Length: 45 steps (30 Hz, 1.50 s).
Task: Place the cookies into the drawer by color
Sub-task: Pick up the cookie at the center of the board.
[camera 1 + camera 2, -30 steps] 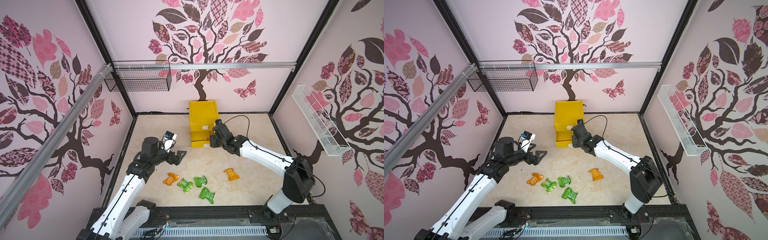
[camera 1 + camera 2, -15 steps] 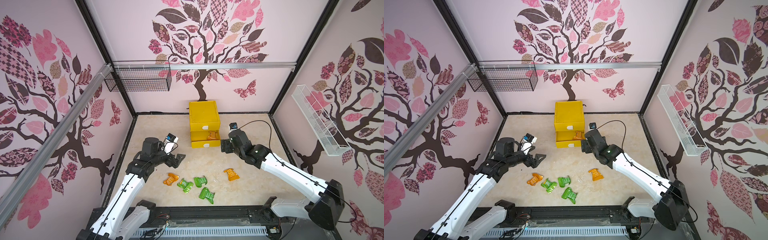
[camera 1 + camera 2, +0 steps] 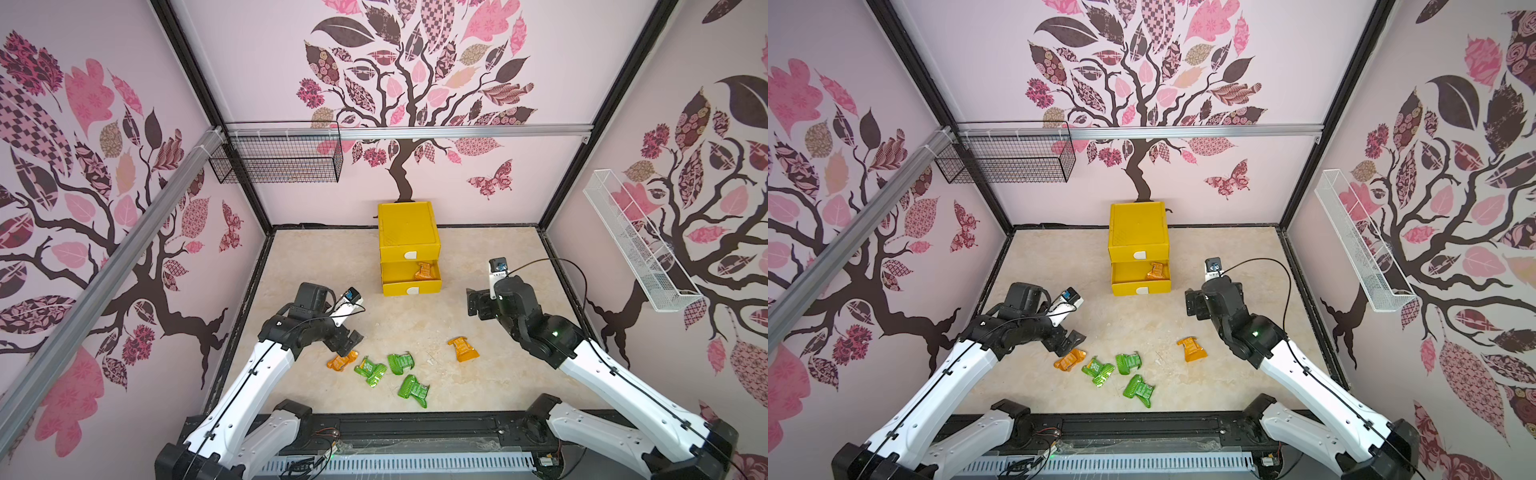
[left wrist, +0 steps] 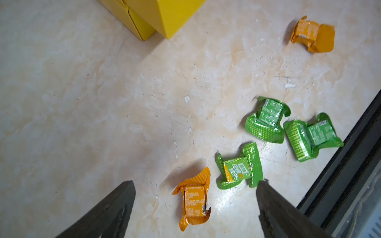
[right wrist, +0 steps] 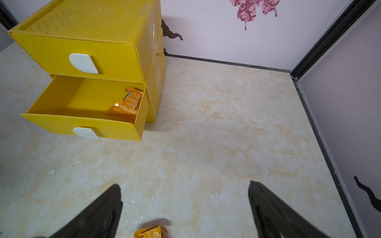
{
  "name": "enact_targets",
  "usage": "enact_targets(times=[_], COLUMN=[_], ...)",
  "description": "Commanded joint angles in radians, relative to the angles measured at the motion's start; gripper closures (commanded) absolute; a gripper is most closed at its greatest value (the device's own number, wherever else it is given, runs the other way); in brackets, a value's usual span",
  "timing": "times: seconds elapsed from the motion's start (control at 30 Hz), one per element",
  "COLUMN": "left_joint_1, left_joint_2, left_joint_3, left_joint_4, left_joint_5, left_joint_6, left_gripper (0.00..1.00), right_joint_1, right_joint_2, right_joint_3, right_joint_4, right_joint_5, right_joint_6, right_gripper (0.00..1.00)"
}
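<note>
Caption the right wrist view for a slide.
Open right gripper faces the chest; its pulled-out middle drawer holds an orange cookie, a second orange cookie lies by the gripper.

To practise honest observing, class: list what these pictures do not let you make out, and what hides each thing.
- Inside of the top drawer: shut, its front hides it in every view.
- Bottom drawer: a sliver in the right wrist view; the pulled-out middle drawer covers it in both top views.
- One orange cookie: cut by the right wrist picture's edge.
- Print on the green cookies: too small to read in both top views.
</note>
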Motion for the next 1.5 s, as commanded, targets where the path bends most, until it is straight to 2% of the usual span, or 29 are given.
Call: enact_targets(times=[0.0, 0.33, 0.73, 1.03, 1.3, 1.47], left_joint_1=[-0.002, -0.003, -0.003, -0.003, -0.005, -0.015], left_joint_2=[-0.015, -0.009, 0.134, 0.275, 0.308, 0.331], left_joint_3=[-0.045, -0.133, -0.157, -0.148, -0.170, -0.179], left_joint_4=[-0.080, -0.095, -0.073, -0.022, 0.043, 0.064], left_joint_5=[-0.053, -0.092, -0.141, -0.139, -0.115, -0.150], left_joint_6=[0.077, 0.090, 0.081, 0.036, 0.033, 0.020], left_gripper=[0.03, 0.03, 0.03, 0.12, 0.17, 0.20], right_joint_1=[-0.001, -0.001, -0.002, -0.002, -0.002, -0.003], right_joint_2=[-0.050, -0.156, -0.145, -0.140, -0.146, -0.154], right_joint_3=[-0.034, -0.151, -0.233, -0.241, -0.247, -0.255], right_joint_4=[0.017, 0.068, 0.156, 0.144, 0.150, 0.159], right_joint_5=[0.019, 0.001, 0.005, 0.037, 0.066, 0.072], right_joint_6=[-0.059, -0.093, -0.152, -0.164, -0.175, -0.180], right_gripper=[0.01, 0.01, 0.01, 0.01, 0.01, 0.01])
